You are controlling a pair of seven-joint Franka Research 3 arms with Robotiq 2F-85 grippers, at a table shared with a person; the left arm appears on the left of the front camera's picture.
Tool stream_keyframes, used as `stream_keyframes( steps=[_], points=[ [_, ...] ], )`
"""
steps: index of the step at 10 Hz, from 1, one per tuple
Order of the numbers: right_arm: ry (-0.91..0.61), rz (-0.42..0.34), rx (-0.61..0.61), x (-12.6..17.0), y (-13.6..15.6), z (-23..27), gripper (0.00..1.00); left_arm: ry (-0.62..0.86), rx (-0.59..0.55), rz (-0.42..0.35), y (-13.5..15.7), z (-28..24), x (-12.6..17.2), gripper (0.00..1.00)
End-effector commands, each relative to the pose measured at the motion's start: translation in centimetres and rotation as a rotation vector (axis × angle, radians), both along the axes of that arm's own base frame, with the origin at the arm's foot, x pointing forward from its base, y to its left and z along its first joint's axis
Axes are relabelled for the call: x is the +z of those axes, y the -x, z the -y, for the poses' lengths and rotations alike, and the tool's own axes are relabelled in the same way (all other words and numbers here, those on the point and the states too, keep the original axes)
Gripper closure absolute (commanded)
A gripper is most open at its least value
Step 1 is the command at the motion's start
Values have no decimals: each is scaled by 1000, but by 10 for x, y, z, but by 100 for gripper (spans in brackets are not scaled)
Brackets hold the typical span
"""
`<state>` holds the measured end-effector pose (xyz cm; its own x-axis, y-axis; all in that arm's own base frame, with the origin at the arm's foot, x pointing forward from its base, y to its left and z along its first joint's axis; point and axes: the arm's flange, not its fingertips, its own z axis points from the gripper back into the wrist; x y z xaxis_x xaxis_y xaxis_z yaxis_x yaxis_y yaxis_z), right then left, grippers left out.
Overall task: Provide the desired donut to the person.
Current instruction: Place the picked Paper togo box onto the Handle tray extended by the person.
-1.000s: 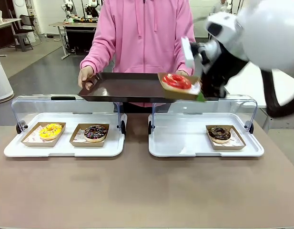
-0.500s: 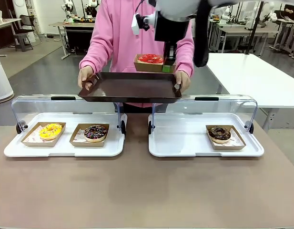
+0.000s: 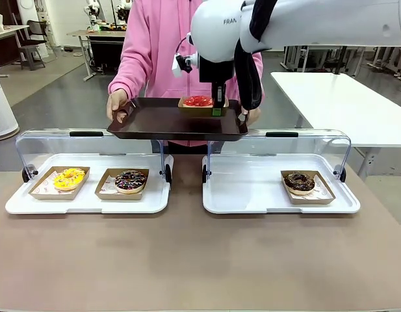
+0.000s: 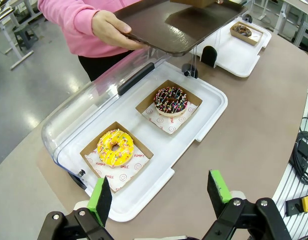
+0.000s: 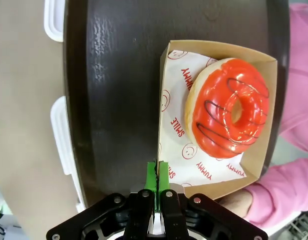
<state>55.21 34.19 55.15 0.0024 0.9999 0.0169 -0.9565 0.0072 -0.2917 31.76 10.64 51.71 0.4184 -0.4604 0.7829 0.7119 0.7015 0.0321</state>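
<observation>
A red-glazed donut (image 3: 198, 101) (image 5: 228, 107) lies in a brown cardboard box (image 3: 187, 107) (image 5: 213, 50). My right gripper (image 3: 217, 110) (image 5: 156, 172) is shut on the box's near edge. The box sits low over the right part of a dark serving tray (image 3: 168, 120) (image 5: 114, 100) (image 4: 183, 30); I cannot tell whether it touches. The person (image 3: 187, 45) in a pink hoodie holds that tray with both hands above the display cases. My left gripper (image 4: 159, 189) hangs open short of the left case with nothing between its fingers.
The left white case (image 3: 18, 205) (image 4: 213, 112) holds a yellow donut (image 3: 69, 177) (image 4: 115, 146) and a sprinkled chocolate donut (image 3: 130, 181) (image 4: 170, 100). The right case (image 3: 252, 201) holds a chocolate donut (image 3: 299, 182) (image 4: 242, 31). Both clear lids stand raised at the back. Bare tabletop lies in front.
My right arm swung leftward from the tray's right end with the donut box, then lowered it onto the dark tray's right part. The person kept the tray still.
</observation>
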Motion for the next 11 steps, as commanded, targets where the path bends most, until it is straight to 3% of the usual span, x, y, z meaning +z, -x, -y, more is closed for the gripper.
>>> stream_keyframes(
  steps=[1,5,6,7,8,9,11],
  points=[
    [11,20,-8,-9,1,9,99,18,8,-8,0,0,1,0],
    [-25,41,-20,-29,-15,21,99,18,8,-8,0,0,1,0],
    [-38,33,-27,-29,-17,23,76,18,8,-8,0,0,1,0],
    [-44,34,-20,-28,-17,24,39,18,8,-8,0,0,1,0],
    [-54,39,-20,-24,-16,25,16,18,8,-8,0,0,1,0],
    [-48,25,6,-16,-10,27,0,18,8,-8,0,0,1,0],
    [-54,5,18,-6,-5,29,0,18,8,-8,0,0,1,0]
  ],
)
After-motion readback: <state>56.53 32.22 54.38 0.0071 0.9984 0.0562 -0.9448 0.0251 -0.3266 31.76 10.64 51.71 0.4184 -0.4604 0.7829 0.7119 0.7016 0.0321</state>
